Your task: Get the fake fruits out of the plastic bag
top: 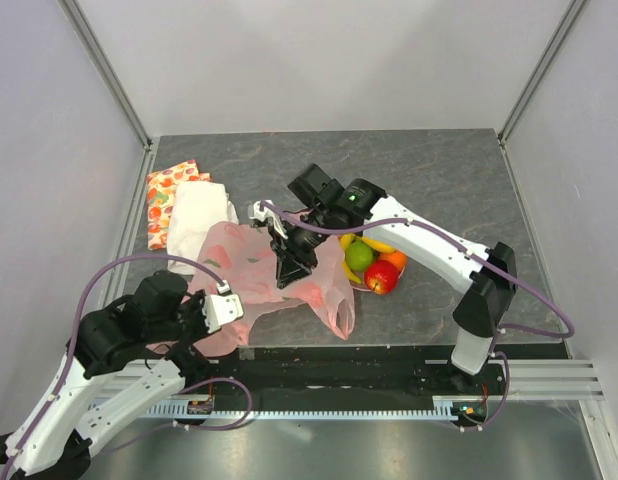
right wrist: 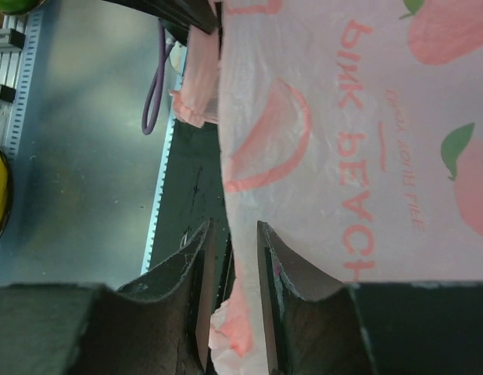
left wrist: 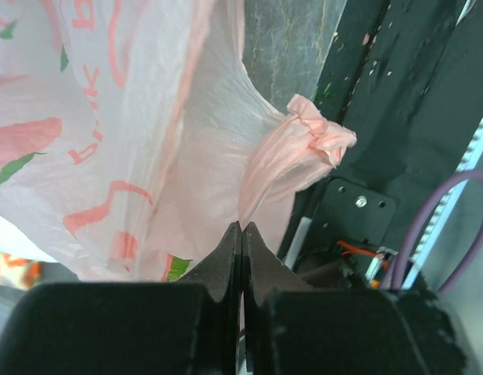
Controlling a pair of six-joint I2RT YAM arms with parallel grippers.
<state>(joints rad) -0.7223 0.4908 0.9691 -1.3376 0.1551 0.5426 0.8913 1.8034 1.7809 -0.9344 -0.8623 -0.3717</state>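
Note:
The pale-pink plastic bag lies crumpled on the grey table between my arms. It fills the left wrist view and the right wrist view. My left gripper is shut on the bag's near edge, its tips pressed together on the film beside a twisted handle loop. My right gripper points down over the bag's middle. Its narrow jaws are part open over a bunched fold of the bag. Outside the bag to the right lie a lime, a red apple, a banana and an orange.
A fruit-printed cloth and a white cloth lie at the back left. The black rail runs along the table's near edge. Frame posts stand at the back corners.

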